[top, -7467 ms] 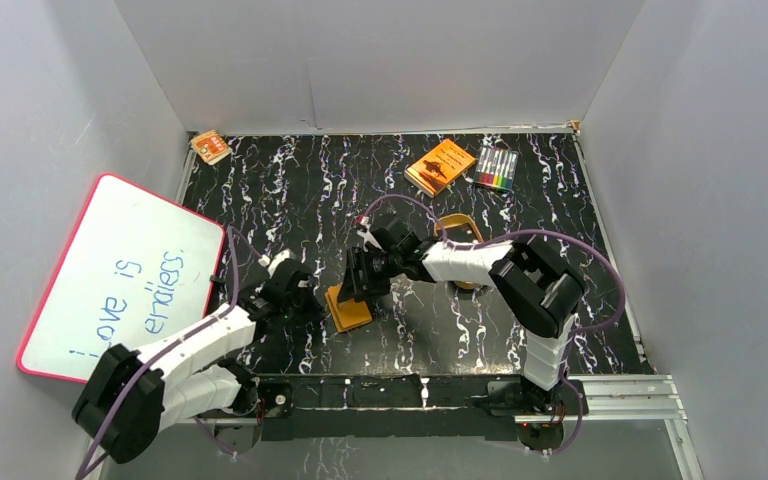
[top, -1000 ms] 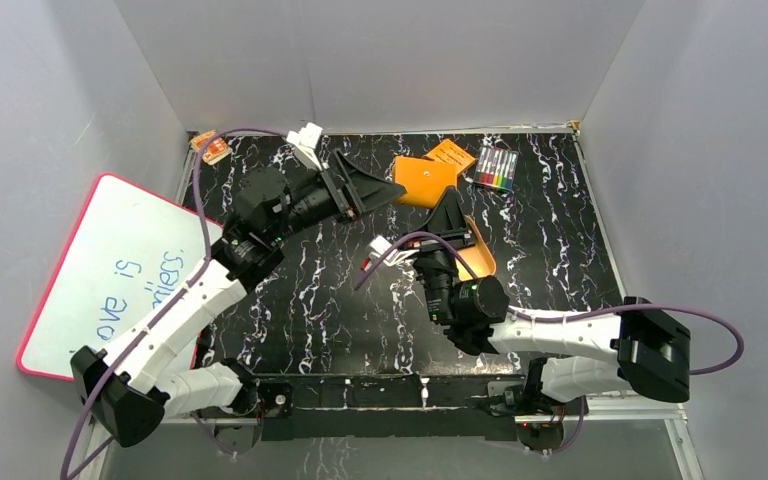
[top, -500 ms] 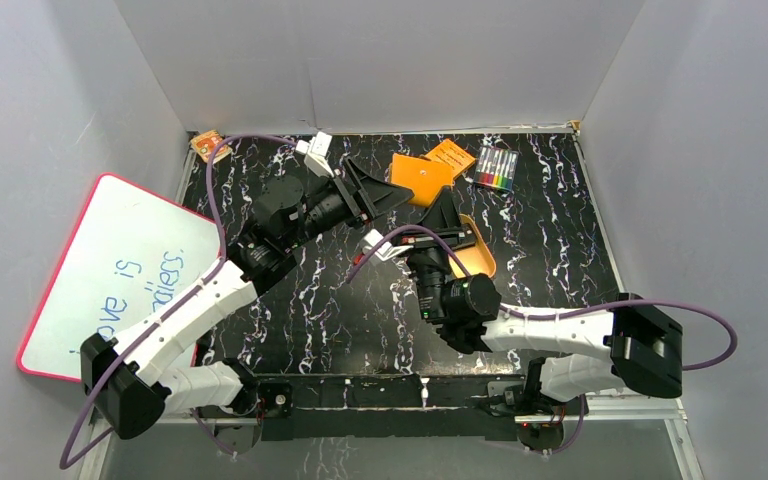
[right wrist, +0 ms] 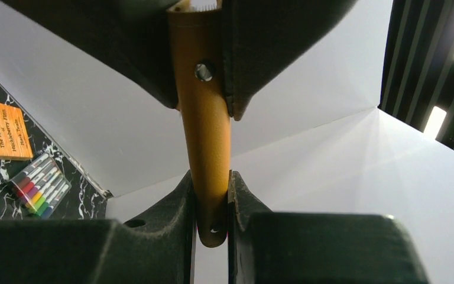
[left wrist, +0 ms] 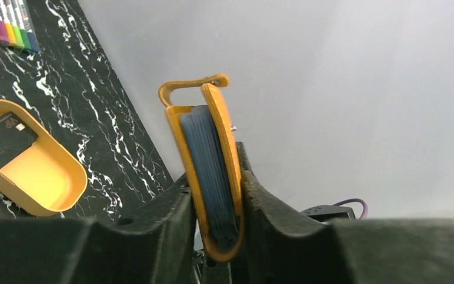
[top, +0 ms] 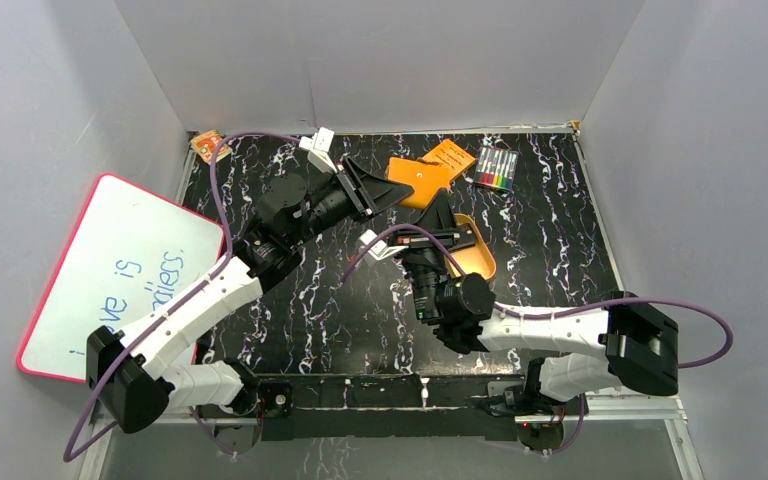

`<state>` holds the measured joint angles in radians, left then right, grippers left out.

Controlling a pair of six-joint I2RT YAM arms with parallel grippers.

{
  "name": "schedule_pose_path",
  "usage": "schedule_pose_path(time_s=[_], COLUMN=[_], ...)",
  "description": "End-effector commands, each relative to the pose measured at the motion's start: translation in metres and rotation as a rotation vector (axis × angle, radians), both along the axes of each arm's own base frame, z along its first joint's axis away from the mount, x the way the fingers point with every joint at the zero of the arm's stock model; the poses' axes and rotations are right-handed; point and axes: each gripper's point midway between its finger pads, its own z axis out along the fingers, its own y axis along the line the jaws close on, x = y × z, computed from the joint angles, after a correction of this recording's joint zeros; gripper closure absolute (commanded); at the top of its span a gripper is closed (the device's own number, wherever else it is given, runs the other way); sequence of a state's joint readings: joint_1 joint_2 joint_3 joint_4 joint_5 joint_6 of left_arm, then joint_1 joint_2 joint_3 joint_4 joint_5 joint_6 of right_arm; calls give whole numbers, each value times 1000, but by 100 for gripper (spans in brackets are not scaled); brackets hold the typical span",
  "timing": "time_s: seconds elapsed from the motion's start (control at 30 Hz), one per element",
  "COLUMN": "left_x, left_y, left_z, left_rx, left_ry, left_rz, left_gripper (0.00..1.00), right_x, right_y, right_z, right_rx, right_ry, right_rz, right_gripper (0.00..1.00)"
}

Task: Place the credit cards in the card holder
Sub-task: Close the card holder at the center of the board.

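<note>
Both grippers have the orange card holder (top: 415, 178) between their pads in the air above the back middle of the table. In the left wrist view the card holder (left wrist: 180, 130) stands on edge, folded almost closed, with grey-blue plastic sleeves (left wrist: 210, 157) packed inside. My left gripper (left wrist: 213, 186) is closing on its folded spine. My right gripper (right wrist: 211, 186) is shut on another edge of the card holder (right wrist: 208, 136), below its snap stud (right wrist: 204, 71). From above, the left gripper (top: 390, 190) reaches in from the left and the right gripper (top: 440, 212) from below.
A gold oval tray (top: 480, 262) lies under the right gripper; in the left wrist view the tray (left wrist: 65, 177) holds a black card (left wrist: 3, 137). An orange book (top: 452, 155) and a marker set (top: 496, 167) lie at the back. A whiteboard (top: 120, 275) leans at the left.
My left gripper is closing onto the card holder. The left arm rose high and moved toward the back. The right gripper closed on the card holder and also moved up and back.
</note>
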<state>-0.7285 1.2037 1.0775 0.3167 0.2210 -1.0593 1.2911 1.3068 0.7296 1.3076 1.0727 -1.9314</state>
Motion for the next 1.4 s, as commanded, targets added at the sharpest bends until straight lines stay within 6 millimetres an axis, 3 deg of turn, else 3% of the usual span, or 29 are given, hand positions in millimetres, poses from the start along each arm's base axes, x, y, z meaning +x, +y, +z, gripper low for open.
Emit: schedule_pose_path(time_s=[0.0,0.07,0.17,0.23,0.27,0.3,0.37,0.5,0.57,0.63,0.73,0.87,0.97,1.1,1.37], left_x=[-2,-3,1,7,8,12,18,19,12,2,-16,-47,-71,-97,-120], left_y=[0,3,14,26,32,41,62,109,124,129,123,104,86,66,55], left_z=[16,16,12,7,5,3,-1,-13,-14,-20,-42,-56,-52,-49,-42], left_rx=[-24,-19,11,56,79,109,172,309,349,386,447,455,409,351,258], left_ry=[-46,-51,-54,-64,-70,-72,-71,-64,-92,-109,-113,-132,-166,-176,-217], left_rz=[-7,0,60,131,163,203,298,453,480,455,345,137,-30,-231,-370], left_gripper=[82,97,100,100,100,100,100,100,100,100,100,100,100,100,100], right_x=[-5,-4,1,4,3,0,-11,-28,-16,11,36,36,28,15,-30], right_y=[-11,-13,-8,10,20,25,31,47,49,43,39,41,39,31,3], right_z=[32,31,20,-5,-17,-29,-42,-35,-35,-41,-50,-21,-7,-9,-2], right_rx=[190,209,261,244,259,276,319,554,682,832,1014,1189,1205,1159,1090], right_ry=[-47,-23,76,229,328,420,567,748,848,976,1142,1143,1182,1226,1186], right_rz=[26,16,38,120,170,206,282,446,473,448,477,671,770,770,816], right_gripper=[100,99,55,20,8,2,1,1,1,1,1,1,1,1,3])
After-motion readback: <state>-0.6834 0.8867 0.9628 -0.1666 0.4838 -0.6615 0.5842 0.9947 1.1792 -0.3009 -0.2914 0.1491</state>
